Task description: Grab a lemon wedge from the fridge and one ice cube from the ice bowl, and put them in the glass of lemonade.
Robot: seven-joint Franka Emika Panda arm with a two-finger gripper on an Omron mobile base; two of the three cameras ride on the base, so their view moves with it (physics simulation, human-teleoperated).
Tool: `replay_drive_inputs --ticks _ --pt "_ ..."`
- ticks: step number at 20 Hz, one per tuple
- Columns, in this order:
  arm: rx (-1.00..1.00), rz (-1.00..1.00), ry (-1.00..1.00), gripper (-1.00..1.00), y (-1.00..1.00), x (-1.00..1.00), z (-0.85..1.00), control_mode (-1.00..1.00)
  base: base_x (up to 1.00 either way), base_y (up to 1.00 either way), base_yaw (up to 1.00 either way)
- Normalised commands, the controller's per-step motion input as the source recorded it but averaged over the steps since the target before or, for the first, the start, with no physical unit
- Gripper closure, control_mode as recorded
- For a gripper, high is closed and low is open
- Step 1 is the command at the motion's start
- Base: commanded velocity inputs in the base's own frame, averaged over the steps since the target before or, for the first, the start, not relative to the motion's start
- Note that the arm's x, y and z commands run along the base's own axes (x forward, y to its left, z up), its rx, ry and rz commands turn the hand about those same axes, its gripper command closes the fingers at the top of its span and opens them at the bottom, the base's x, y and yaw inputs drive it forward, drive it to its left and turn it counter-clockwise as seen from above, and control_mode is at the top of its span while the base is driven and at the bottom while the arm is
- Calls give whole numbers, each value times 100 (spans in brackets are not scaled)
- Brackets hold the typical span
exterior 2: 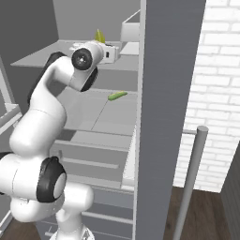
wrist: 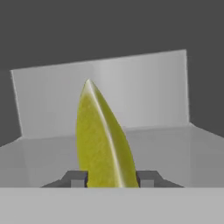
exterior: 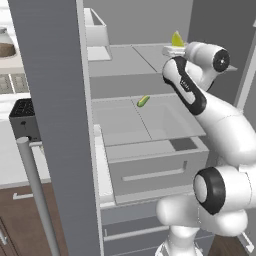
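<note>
- Nearest the hand camera, the lemon wedge (wrist: 104, 140) is seen standing upright between the two dark fingertips (wrist: 75, 178) of the claw (wrist: 111, 179), its pointed tip up and its pale edge facing the lens — the claw is clamped on it from both sides.
- From the left base view, the same wedge (exterior: 177, 39) is seen poking up just beyond the white wrist, over the upper shelf (exterior: 120, 60) at the far right of the open fridge (exterior: 150, 125).
- A second small green piece (exterior: 143, 101) is seen lying on the lower shelf, well apart from the claw; it should be left alone.
- The step in hand is judged to be the carry-out: the wedge is gripped, and a clean withdrawal from the fridge is what remains of this part.
- The grip is best kept steady and unchanged — the wedge is thin and tapered, so any loosening could let it slip down between the pads.
- The hand should be drawn back toward the near side in a straight line, with the wedge kept clear of the shelf.
- The open door (exterior: 50, 125) at the near left and the white bin (exterior: 97, 35) at the far left are to be avoided when the arm swings.
- The black toaster (exterior: 25, 120) is seen on the surface to the left beyond the door; the glass of lemonade and the ice bowl cannot be made out.
</note>
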Motion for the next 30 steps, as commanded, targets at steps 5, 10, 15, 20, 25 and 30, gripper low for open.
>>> replay_drive_inputs --ticks 5,10,15,20,25,30 --pt "1 1 10 100 0 -100 75 -100 0 0 0" --pt "1 0 46 100 0 -100 54 -100 0 0 0" --pt "-7 6 69 100 9 -100 -80 -100 0 0 0" --pt "-5 7 46 100 4 -100 -100 -100 0 0 0" --pt "0 2 19 100 0 -80 -80 100 -20 0 1" --pt "0 0 0 100 0 0 0 100 -100 14 11"
